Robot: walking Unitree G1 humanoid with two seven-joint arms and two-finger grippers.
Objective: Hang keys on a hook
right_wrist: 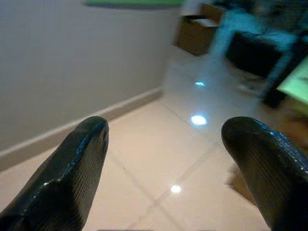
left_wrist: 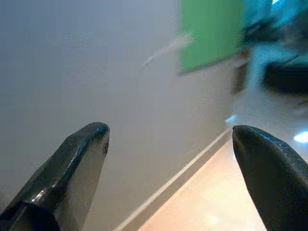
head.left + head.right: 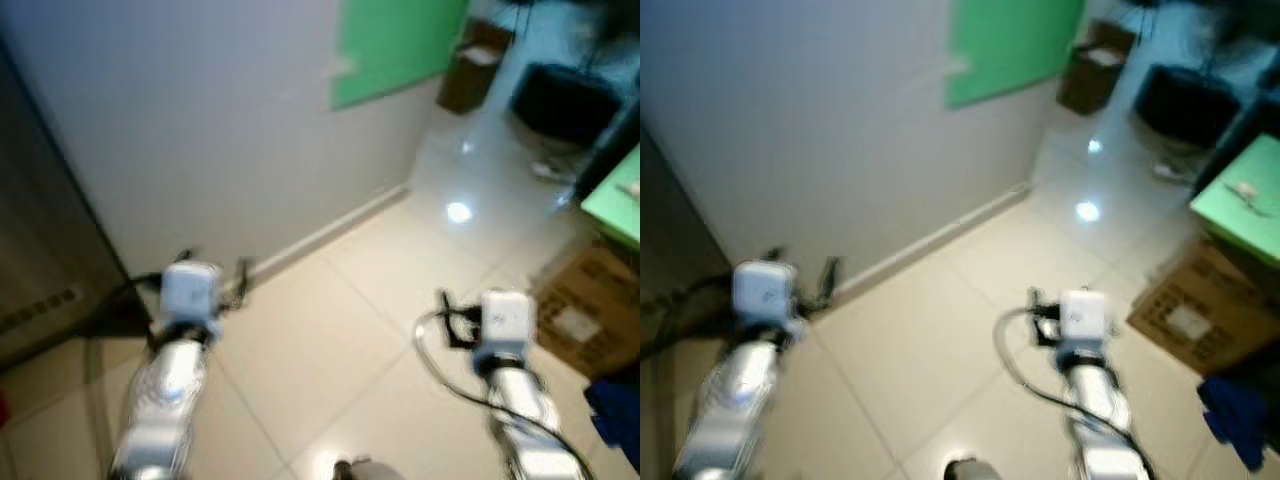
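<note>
Left gripper [image 2: 168, 139] and right gripper [image 1: 163, 130] both held out over the tiled floor [image 3: 330, 340], fingers spread wide, nothing held; views blurred (robot likely walking); keys and hook not located, so orientation and long axis cannot be told; judgement: steady the head, scan the wall [image 3: 200, 130] first.

A pale grey wall [image 3: 200, 130] runs along the left of the cream tiled floor [image 3: 330, 350], with a white skirting strip [image 3: 330, 232] where the two meet and a flat green panel [image 3: 395, 45] mounted on the wall toward its far end. Beyond the panel, at the foot of the wall, stands a small brown cardboard box [image 3: 470, 70], and right of that a dark, blurred bulky object [image 3: 560, 100]. On the floor's right side lies a large brown cardboard box [image 3: 585, 305], with a green-topped surface [image 3: 615, 205] just above it and a blue cloth-like item [image 3: 615, 415] in front of it.
</note>
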